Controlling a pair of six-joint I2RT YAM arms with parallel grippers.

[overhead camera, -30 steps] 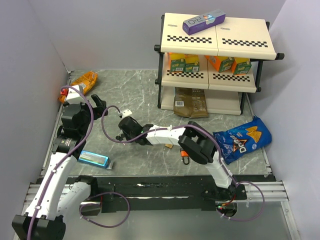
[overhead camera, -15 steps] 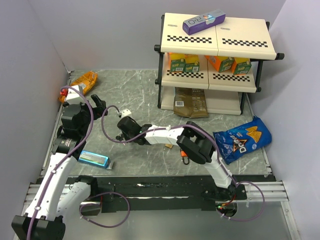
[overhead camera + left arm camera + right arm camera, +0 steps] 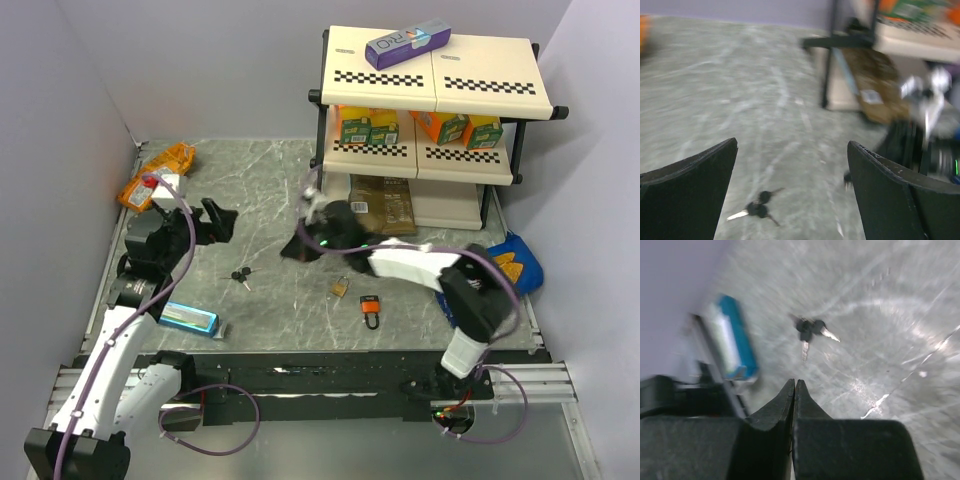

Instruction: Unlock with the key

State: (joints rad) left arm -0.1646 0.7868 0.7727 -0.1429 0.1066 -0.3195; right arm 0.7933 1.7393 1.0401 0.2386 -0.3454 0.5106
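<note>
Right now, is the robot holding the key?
No, the key lies bare on the table, ahead of the shut, empty right end effector.

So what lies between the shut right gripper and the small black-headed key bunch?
Only bare grey marble tabletop; the right wrist view shows the right gripper and the black-headed key bunch apart with nothing between.

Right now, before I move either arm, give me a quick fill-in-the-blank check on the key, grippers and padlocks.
The key lies loose on the ___.
The right gripper is ___, holding nothing.
The left gripper is ___.
The padlock nearer the key is the ___ one.
Missing words: table; shut; open; brass.
</note>
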